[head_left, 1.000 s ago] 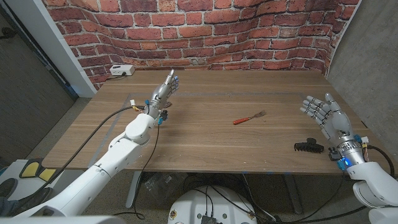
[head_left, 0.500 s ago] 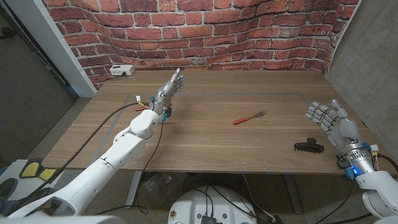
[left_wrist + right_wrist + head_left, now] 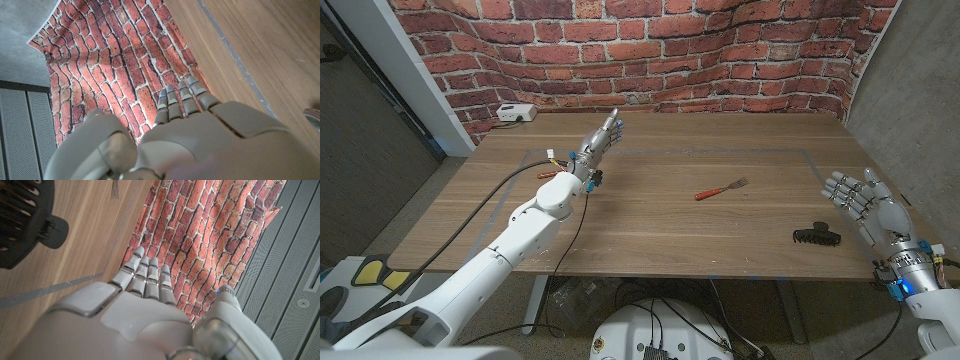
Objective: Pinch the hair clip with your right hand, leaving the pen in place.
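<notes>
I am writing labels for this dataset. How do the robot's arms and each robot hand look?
Both arms have smooth white shells. The left robot hand and right robot hand are grey metal with segmented fingers and small blue marks. A black cable runs along the left arm; coloured wires sit at both wrists, and a blue light glows at the right wrist.

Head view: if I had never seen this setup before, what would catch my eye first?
Probably the two white arms reaching in over the wooden table, with the left hand stretched out toward the brick wall and the right hand spread open near the table's right edge. Next, the black hair clip lying just beside that right hand, and a red-handled fork near the table's middle.
</notes>
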`<state>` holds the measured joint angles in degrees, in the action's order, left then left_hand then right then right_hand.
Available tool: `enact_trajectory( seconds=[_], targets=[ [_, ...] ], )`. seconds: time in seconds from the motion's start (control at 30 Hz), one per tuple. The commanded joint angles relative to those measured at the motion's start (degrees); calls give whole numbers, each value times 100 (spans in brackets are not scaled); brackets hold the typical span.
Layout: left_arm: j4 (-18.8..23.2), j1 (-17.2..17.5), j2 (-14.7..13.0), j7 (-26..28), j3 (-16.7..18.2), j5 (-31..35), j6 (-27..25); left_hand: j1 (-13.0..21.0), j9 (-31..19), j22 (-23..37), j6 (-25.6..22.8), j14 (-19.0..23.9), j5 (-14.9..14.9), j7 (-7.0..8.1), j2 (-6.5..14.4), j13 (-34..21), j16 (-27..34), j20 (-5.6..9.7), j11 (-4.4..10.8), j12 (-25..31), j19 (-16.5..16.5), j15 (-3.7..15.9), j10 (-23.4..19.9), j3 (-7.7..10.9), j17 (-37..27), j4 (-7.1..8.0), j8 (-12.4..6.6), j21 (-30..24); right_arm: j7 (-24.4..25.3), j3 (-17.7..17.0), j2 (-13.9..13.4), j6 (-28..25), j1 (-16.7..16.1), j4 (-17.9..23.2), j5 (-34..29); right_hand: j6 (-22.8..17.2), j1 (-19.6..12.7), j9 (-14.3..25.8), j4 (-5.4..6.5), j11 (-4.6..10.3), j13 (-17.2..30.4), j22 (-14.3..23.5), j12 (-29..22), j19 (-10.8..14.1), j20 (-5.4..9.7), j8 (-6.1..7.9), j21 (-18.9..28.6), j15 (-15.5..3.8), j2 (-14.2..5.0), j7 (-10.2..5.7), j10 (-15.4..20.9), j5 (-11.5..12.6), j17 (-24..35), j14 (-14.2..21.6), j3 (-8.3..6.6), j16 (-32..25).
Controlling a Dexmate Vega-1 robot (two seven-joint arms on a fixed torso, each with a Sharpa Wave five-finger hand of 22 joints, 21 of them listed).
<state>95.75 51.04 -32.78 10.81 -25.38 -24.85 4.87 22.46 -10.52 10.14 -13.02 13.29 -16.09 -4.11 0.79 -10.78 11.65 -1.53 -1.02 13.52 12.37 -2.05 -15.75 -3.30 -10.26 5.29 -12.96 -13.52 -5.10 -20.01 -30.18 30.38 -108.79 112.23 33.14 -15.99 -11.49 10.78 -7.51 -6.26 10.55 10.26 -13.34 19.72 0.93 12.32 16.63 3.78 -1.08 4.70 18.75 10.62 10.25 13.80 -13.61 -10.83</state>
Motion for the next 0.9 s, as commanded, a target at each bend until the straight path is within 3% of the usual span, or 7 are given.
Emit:
enact_trajectory(
  seconds=[0.03,0.37,0.47,0.53,0.63,0.9],
  targets=[
    [197,114,-50,143,20,55,-37,44,-18,11,-43,37,4,-1,24,-29,-20,-17,4,-21,54,13,-75,-9,-19,-29,25,12,162,-147,202,6,-136,44,-532,-145,-59,28,1,72,13,23,-61,79,3,54,-17,-25,-43,-53,128,-2,12,91,-51,-24],
    [249,129,-53,202,45,89,-40,58,-19,12,-52,51,14,2,40,-30,-23,-24,-4,-31,61,16,-82,-9,-20,-31,33,20,337,-326,269,-166,-198,136,-1020,-107,-106,25,-16,122,12,24,-75,144,19,15,-19,-46,-69,-94,207,-4,9,167,-72,-31],
    [252,111,-42,208,28,98,-76,62,-19,12,-59,53,16,8,45,-30,-25,-26,-2,-32,62,15,-90,-10,-20,-32,33,23,482,-346,338,-182,-166,133,-1306,-449,-186,42,-47,211,11,24,-88,232,44,123,-27,-87,-90,-266,304,-12,3,249,-101,-26],
    [250,91,-36,200,13,102,-101,65,-19,12,-62,51,18,8,47,-30,-27,-27,4,-33,63,13,-94,-10,-20,-32,34,25,591,-391,359,-253,-184,180,-1561,-511,-221,51,-58,261,12,24,-92,270,60,140,-25,-113,-108,-296,333,-12,2,299,-118,-34],
    [256,67,-30,216,-1,131,-124,68,-19,12,-65,51,21,8,51,-31,-29,-29,1,-36,64,13,-95,-10,-20,-32,36,27,722,-452,394,-376,-217,260,-1882,-437,-297,58,-91,373,12,24,-80,292,69,94,-40,-120,-116,-287,337,-18,-1,329,-142,-24],
    [215,28,12,261,0,187,-69,80,-20,13,-75,34,30,13,63,-31,-42,-31,21,-50,52,16,-89,-12,-21,-34,41,41,798,-668,398,-701,-326,457,-2413,-395,-475,56,-171,439,12,21,-59,372,57,60,-44,-116,-110,-317,330,-21,-3,369,-198,-15]
  ],
)
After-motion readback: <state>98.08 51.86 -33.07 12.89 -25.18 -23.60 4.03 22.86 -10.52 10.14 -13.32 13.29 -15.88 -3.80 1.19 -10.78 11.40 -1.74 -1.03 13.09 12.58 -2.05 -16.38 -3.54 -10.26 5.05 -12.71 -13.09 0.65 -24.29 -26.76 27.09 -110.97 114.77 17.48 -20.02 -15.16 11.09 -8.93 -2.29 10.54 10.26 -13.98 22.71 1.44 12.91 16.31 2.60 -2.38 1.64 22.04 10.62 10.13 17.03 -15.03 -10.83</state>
